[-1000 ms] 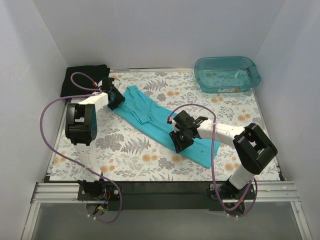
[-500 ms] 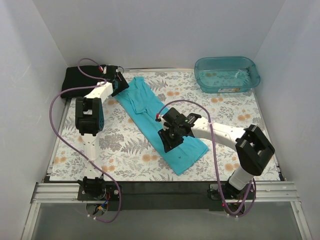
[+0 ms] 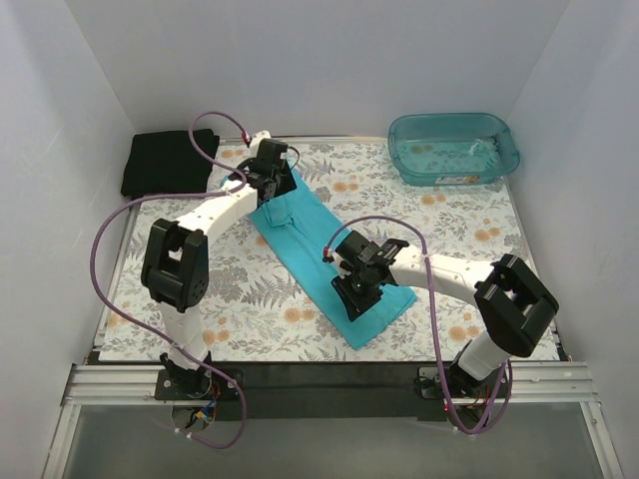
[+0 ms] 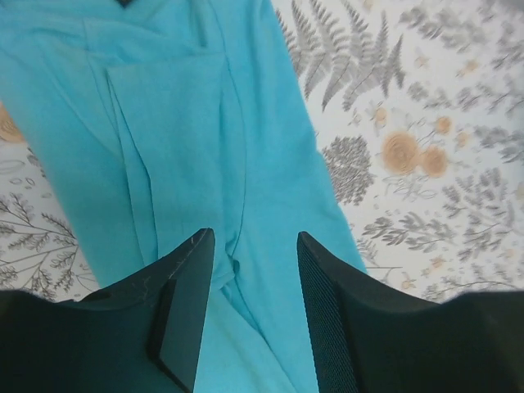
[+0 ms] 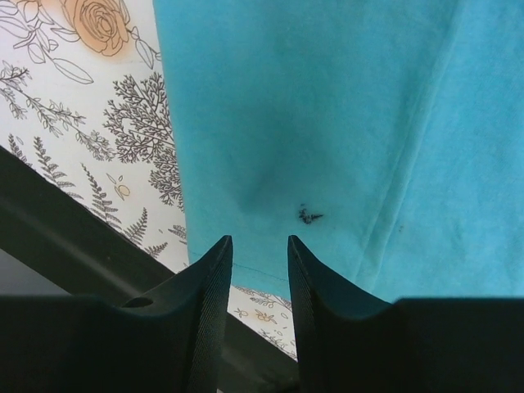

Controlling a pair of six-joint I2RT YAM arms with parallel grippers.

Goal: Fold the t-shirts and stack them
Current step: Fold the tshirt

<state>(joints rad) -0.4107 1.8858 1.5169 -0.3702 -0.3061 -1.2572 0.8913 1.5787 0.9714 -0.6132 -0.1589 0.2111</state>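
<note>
top: overhead, whole table (image 3: 469, 215) | 2 wrists: close, downward — all share teal shirt (image 3: 305, 235)

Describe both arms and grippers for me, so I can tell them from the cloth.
The left arm and right arm share white tubular links and boxy black joint housings, each trailed by a looping purple cable. The left gripper and right gripper are black, with two tapered fingers, finely ribbed inside. No markings show.

White tubular arm links (image 3: 225, 205), bulky black joint housings (image 3: 176, 264), looping purple cables (image 3: 95, 254), black finely ribbed jaws.
</note>
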